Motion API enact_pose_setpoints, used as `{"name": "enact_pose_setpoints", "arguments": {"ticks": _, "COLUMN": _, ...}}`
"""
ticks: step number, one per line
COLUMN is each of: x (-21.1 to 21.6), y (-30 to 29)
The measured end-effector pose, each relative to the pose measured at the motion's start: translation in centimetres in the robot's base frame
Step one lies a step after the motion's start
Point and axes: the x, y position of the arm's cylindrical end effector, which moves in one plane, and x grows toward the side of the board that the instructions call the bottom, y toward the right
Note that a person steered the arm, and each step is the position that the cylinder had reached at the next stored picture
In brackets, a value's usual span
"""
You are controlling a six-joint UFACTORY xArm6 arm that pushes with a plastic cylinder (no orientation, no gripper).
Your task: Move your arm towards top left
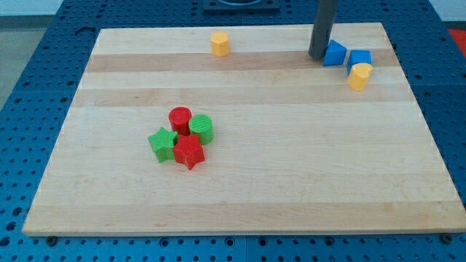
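My tip rests on the wooden board near the view's top right. It stands just left of a blue block and looks to be touching it. A second blue block lies to the right of the first, with a yellow block just below it. A yellow hexagonal block sits alone near the view's top, left of my tip. At the view's centre left is a tight cluster: a red cylinder, a green cylinder, a green star and a red star.
The board lies on a blue perforated table that shows on all sides of it. A dark fixture stands beyond the board's top edge.
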Motion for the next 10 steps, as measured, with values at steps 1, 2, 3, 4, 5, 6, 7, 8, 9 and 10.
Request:
{"name": "enact_pose_setpoints", "arguments": {"ticks": 1, "x": -0.1, "y": 1.6}}
{"name": "enact_pose_setpoints", "arguments": {"ticks": 2, "x": -0.1, "y": 2.0}}
{"name": "enact_pose_setpoints", "arguments": {"ticks": 3, "x": -0.6, "y": 2.0}}
{"name": "enact_pose_setpoints", "arguments": {"ticks": 4, "x": -0.8, "y": 1.1}}
{"name": "enact_pose_setpoints", "arguments": {"ticks": 5, "x": 0.5, "y": -4.5}}
{"name": "enact_pose_setpoints", "arguments": {"ticks": 6, "x": 1.4, "y": -13.1}}
{"name": "enact_pose_setpoints", "arguments": {"ticks": 7, "x": 1.3, "y": -22.0}}
{"name": "enact_pose_setpoints", "arguments": {"ticks": 8, "x": 1.1, "y": -29.7}}
{"name": "enact_pose_setpoints", "arguments": {"ticks": 9, "x": 0.1, "y": -35.5}}
{"name": "enact_pose_setpoints", "arguments": {"ticks": 10, "x": -3.9, "y": -36.0}}
